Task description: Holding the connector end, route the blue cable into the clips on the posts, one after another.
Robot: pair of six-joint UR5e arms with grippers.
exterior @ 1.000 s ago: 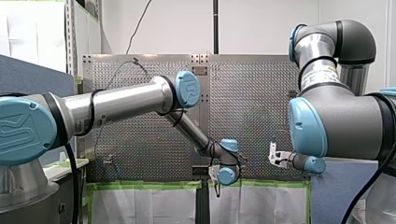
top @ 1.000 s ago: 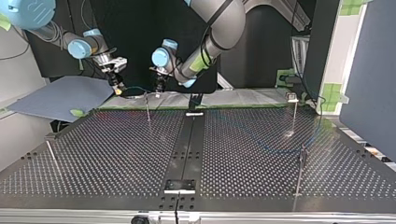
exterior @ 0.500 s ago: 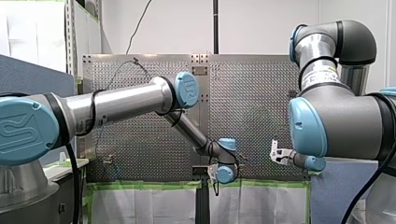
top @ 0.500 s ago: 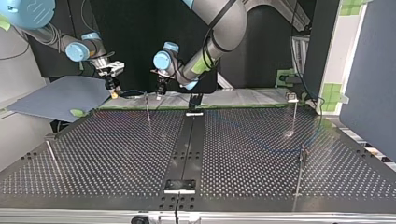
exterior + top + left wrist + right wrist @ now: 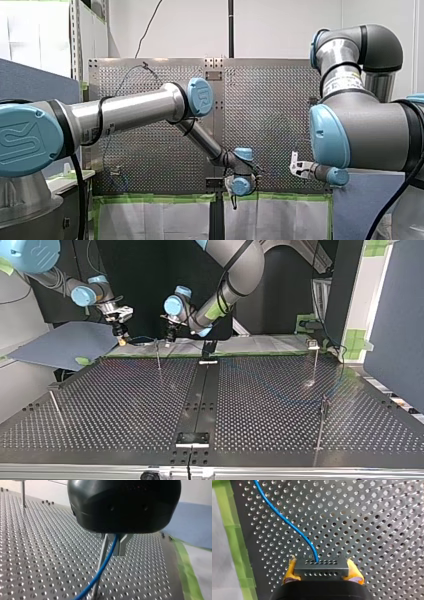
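Metal posts (image 5: 321, 422) stand on the perforated tabletop (image 5: 125, 405), two near and two farther back. At the far edge, left of the middle, my left tool (image 5: 170, 335) hangs just beside the top of one post (image 5: 158, 357). The blue cable (image 5: 111, 551) runs down from it along that post; I cannot tell whether this tool is spread or pressed together. Farther left, my right tool (image 5: 120, 336) pinches the black connector (image 5: 321, 568) between yellow pads (image 5: 289, 571), with the cable leaving it over the tabletop.
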